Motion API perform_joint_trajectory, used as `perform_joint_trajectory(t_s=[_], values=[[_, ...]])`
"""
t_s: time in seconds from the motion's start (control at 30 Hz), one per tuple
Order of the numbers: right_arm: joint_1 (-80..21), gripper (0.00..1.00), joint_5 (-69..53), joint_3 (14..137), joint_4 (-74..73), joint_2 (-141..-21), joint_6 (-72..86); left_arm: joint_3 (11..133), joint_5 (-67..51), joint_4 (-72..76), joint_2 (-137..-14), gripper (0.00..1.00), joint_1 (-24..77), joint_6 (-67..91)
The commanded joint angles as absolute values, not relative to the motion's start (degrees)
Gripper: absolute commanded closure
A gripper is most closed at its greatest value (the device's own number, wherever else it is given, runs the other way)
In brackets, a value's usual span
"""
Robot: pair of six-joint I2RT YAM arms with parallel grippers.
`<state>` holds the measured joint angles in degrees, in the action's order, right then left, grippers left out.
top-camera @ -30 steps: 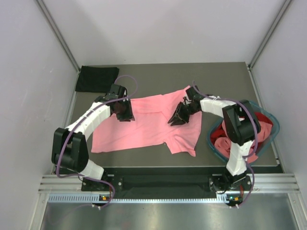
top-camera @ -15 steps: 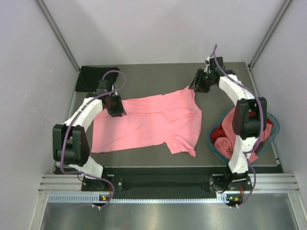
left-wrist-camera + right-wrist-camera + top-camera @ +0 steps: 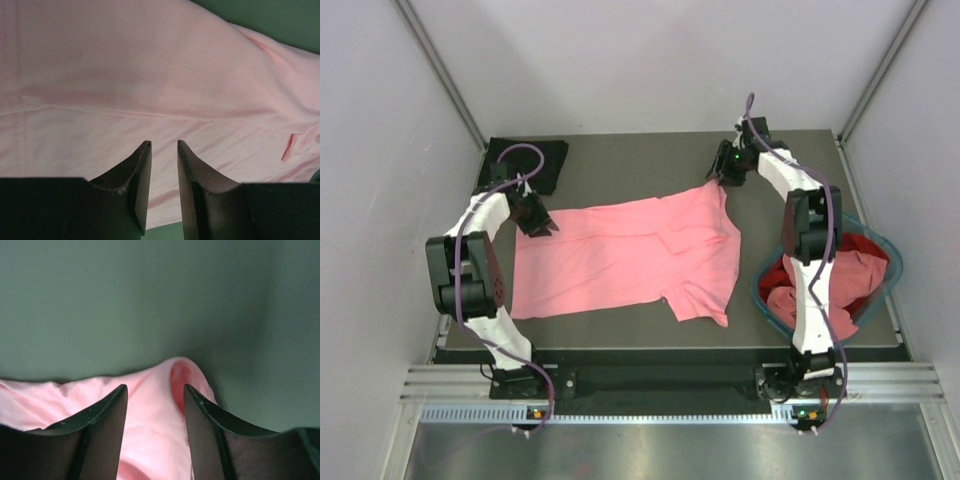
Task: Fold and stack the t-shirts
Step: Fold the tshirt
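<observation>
Nearest you, at 4 o'clock, the teal basket (image 3: 758, 292) holds a red t-shirt (image 3: 868, 246) and more pink cloth. The salmon pink t-shirt (image 3: 620, 255) lies spread at the centre of the counter (image 3: 640, 160), its 5 o'clock sleeve rumpled. At its 10 o'clock corner the left end effector (image 3: 540, 226) (image 3: 161, 145) has its jaws a narrow gap apart over the cloth; you cannot tell if it pinches. At 1 o'clock the right end effector (image 3: 720, 178) (image 3: 155, 390) stands with jaws apart over the sleeve tip, holding nothing. The black t-shirt (image 3: 542, 160) sits folded at 11 o'clock. Your likely risks: a finger snagging the sleeve on withdrawal and undoing the spread, or more leftward pull sliding the whole shirt toward the black one. A second ago both end effectors were over the shirt's middle; they have since swung outward, and the cloth lies almost as it did.
</observation>
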<state>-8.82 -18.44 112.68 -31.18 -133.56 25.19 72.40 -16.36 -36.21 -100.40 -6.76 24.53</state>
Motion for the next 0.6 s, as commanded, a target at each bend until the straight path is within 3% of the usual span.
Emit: perform_joint_trajectory(t_s=[0.0,0.23,0.43,0.57], values=[[-8.61,0.51,-18.98,117.94,-29.36,-135.69,25.31,75.06,-18.81,-33.84,-101.69,0.68,-7.82,25.31],[-7.03,0.66,-18.72,116.28,-26.9,-137.46,28.47,75.32,-16.62,-33.84,-102.13,0.67,-9.4,26.36],[-4.66,0.97,-19.77,115.58,-23.73,-137.99,29.79,77.78,-16.7,-33.22,-104.94,0.67,-10.02,27.86],[-3.61,1.0,-20.04,115.93,-20.84,-138.34,30.32,79.71,-16.35,-33.13,-107.04,0.67,-10.2,28.83]])
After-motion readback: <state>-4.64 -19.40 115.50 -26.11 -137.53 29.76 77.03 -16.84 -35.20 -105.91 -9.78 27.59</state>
